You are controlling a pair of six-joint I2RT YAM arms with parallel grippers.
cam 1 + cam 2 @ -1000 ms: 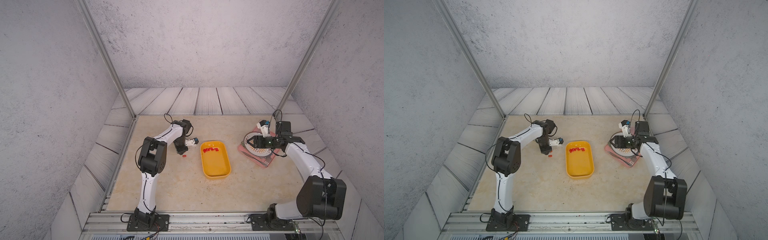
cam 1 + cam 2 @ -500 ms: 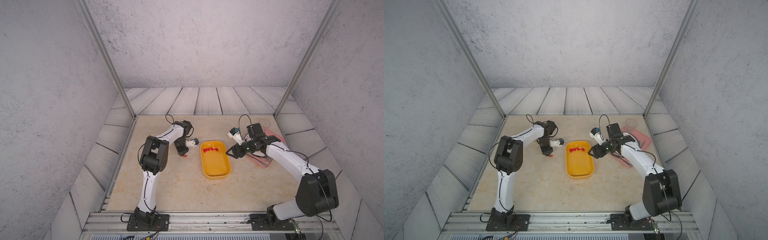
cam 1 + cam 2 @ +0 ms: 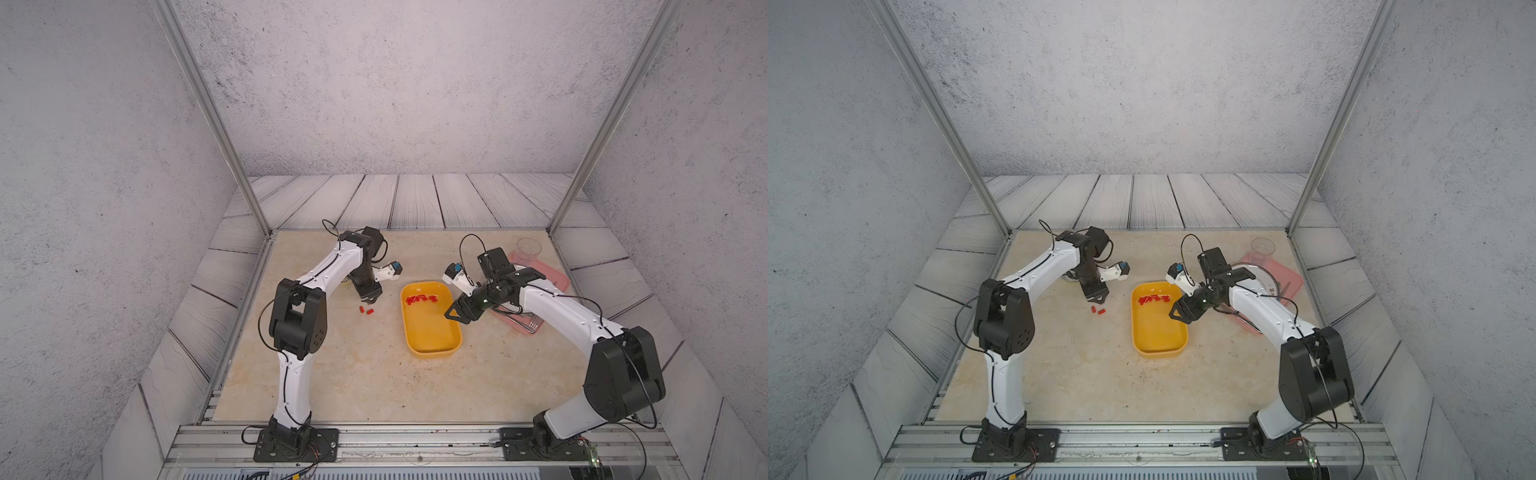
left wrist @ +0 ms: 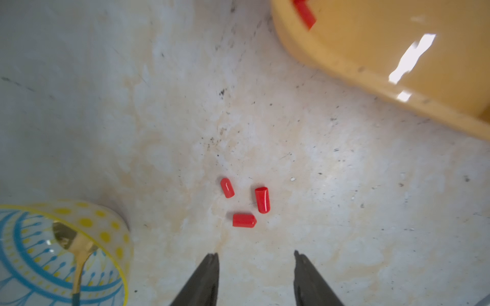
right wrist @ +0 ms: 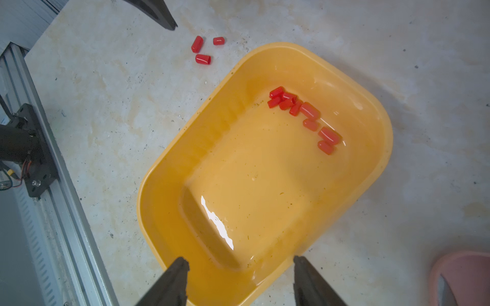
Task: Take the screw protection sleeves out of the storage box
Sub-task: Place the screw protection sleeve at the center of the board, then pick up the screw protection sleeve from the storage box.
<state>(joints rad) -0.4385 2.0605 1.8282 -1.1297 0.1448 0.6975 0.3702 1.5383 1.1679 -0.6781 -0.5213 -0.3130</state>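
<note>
screw protection sleeves (image 5: 302,114): most are sitting bunched at the far end of the storage box (image 5: 265,185), three loose sleeves (image 4: 262,200) are lying on the tabletop (image 4: 159,106) just beside it | left gripper (image 4: 256,265): hovering near those three, fingers spread, nothing pinched | right gripper (image 5: 240,265): hanging over the box rim, fingers spread too, empty

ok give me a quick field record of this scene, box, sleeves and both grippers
storage box: yellow-orange, on the table
sleeves in box: about nine, red, clustered at one end
sleeves out: three, loose on the table beside the box
left gripper: open, empty, near the loose sleeves
right gripper: open, empty, above the box's edge
other: patterned bowl with gold spoon; pink tray
</note>
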